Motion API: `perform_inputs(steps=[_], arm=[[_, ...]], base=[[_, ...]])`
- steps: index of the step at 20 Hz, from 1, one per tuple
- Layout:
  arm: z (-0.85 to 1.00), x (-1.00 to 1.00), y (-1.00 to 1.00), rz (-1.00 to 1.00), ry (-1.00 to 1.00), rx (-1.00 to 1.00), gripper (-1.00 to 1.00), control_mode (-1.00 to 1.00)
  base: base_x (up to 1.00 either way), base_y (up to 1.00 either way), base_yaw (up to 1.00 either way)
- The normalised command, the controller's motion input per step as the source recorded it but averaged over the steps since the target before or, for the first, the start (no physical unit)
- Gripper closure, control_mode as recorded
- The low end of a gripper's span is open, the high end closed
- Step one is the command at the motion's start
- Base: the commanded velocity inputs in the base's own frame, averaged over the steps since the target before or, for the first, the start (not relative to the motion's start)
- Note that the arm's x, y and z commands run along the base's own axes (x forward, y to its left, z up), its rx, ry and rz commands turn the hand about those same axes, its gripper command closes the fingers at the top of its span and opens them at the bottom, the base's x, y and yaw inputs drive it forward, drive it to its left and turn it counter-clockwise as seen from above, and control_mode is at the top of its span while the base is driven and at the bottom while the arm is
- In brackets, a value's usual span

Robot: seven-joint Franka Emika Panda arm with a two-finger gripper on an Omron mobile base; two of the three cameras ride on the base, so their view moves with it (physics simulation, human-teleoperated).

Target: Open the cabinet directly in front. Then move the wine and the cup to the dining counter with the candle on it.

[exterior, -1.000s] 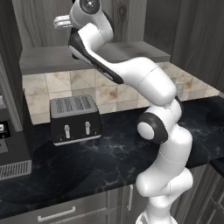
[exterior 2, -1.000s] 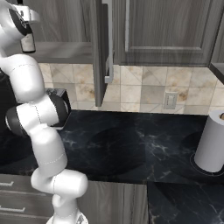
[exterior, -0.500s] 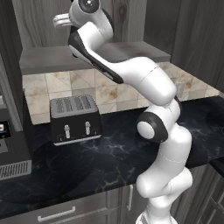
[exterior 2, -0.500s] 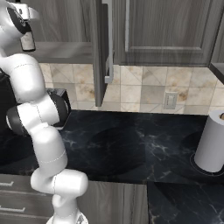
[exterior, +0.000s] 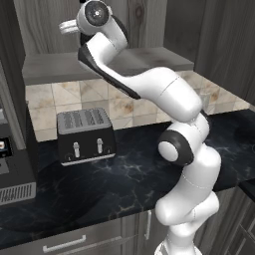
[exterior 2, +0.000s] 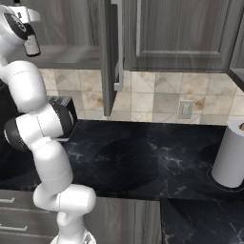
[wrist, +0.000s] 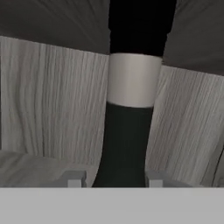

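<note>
The cabinet's left door (exterior 2: 108, 57) stands swung open edge-on, and the right door (exterior 2: 181, 33) is closed. My arm reaches up inside, over the cabinet floor (exterior: 60, 67). The wine (wrist: 131, 131), a dark bottle with a pale label, is tilted in my gripper. My gripper (wrist: 115, 179) is closed on the bottle, one fingertip (wrist: 75, 179) on each side. In the right base view the wine (exterior 2: 32, 45) shows just below my hand. The green cup, the dining counter and the candle are out of view.
A black toaster (exterior: 84, 135) sits on the black counter (exterior: 124, 184) under the cabinet, and a coffee machine (exterior: 12, 169) stands to its left. A grey paper-towel roll (exterior 2: 231, 155) stands at the right. The open door's silver handle (exterior 2: 119, 45) hangs beside my arm.
My hand and upper arm have edged slightly to the left inside the cabinet. The bottle has tilted with my hand.
</note>
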Motion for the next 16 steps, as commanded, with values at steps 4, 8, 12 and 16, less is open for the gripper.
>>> perform_inputs(steps=[4, 8, 12, 16], arm=[[0.13, -0.96, 0.09, 0.00, -0.20, 0.00, 1.00, -1.00], [0.00, -0.89, 0.05, 0.00, -0.20, -0.01, 1.00, -1.00], [0.00, -0.68, 0.00, 0.00, -0.18, -0.01, 1.00, -1.00], [-0.14, -0.36, 0.00, 0.00, 0.01, 0.00, 1.00, -1.00]], base=[[0.00, 0.00, 0.00], [0.00, 0.00, 0.00], [0.00, 0.00, 0.00], [0.00, 0.00, 0.00]])
